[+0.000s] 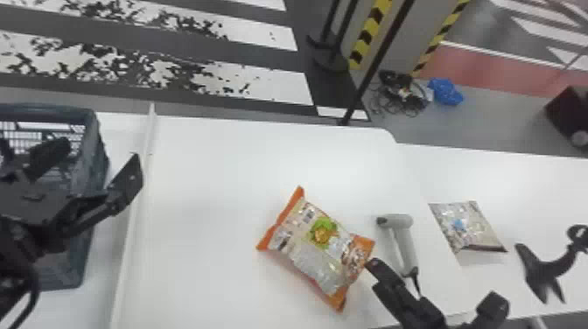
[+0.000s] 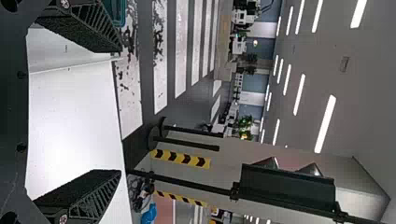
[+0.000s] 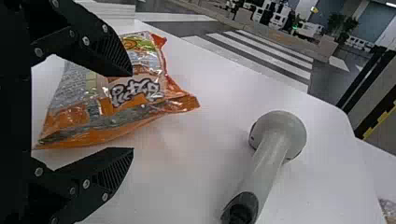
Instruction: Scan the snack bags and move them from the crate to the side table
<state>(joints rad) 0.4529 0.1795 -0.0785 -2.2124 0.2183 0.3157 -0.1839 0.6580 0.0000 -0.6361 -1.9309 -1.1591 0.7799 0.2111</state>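
- At head view's left edge: crate (image 1: 65,271) cut off, its inside mostly behind my left arm; can't tell what it holds.
- Scanner (image 1: 404,245) lies on the table (image 1: 210,175), between the two bags; its cord runs out of sight behind my right gripper (image 1: 437,284).
- Black forked object (image 1: 540,267), far right, cut off; can't tell what it is.
- Orange snack bag (image 1: 319,253) flat on the table, one corner partly behind a right fingertip; touching or not, can't tell.
- Silvery snack bag (image 1: 468,227) on the side table (image 1: 525,179).
- Right arm: in from the bottom edge, fingers wide apart beside the orange snack bag, nothing gripped.
- Left arm: in from the left edge, left gripper (image 1: 92,164) over the crate's side, fingers spread wide, empty.
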